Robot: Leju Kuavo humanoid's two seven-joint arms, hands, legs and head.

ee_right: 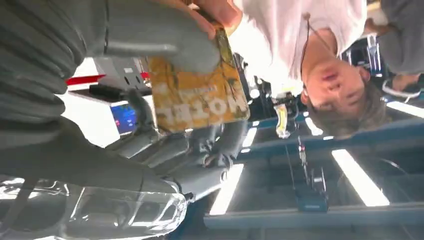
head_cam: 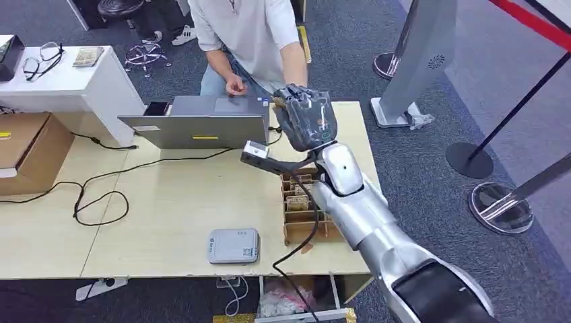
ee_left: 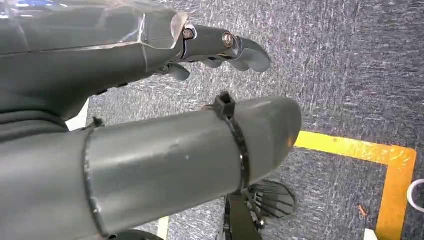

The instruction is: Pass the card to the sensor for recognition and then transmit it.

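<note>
Silver right arm extends over the light wooden table (head_cam: 168,208). Its right hand (head_cam: 306,118) is raised beside the grey laptop (head_cam: 202,121), grasping a yellow printed card (ee_right: 197,95) between thumb and fingers. A person's hand (ee_right: 215,12) touches the card's far edge. The grey flat sensor unit (head_cam: 233,245) lies near the table's front edge, well apart from the card. The left hand (ee_left: 220,47) hangs over grey carpet, fingers open, holding nothing.
</note>
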